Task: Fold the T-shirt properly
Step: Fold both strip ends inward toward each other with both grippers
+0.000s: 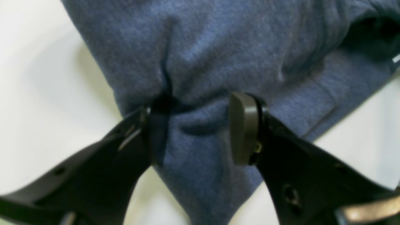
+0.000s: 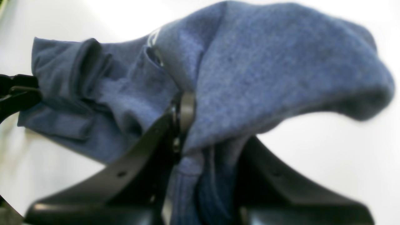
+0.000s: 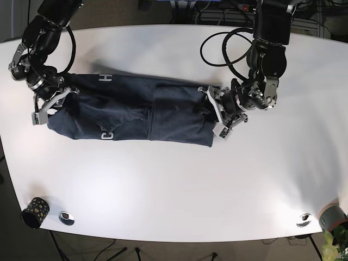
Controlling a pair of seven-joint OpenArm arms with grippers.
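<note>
The dark blue T-shirt (image 3: pixel 136 111) lies as a long band across the white table (image 3: pixel 174 185), with white letters showing near its left end. In the base view my left gripper (image 3: pixel 217 111) is at the band's right end. In the left wrist view the left gripper (image 1: pixel 200 129) is part open over a bunched fold of the T-shirt (image 1: pixel 234 47), and creases run from its fingers (image 1: pixel 243 128). My right gripper (image 3: pixel 50 103) is at the left end. There the T-shirt (image 2: pixel 265 62) drapes over one finger of the right gripper (image 2: pixel 215 134), which is shut on the cloth.
A dotted dark cup (image 3: pixel 33 212) and a small metal disc (image 3: pixel 66 218) sit at the front left edge. Another disc (image 3: pixel 303 220) and a grey pot (image 3: pixel 333 216) sit at the front right. Black cables (image 3: pixel 228 43) loop over the table behind the left arm.
</note>
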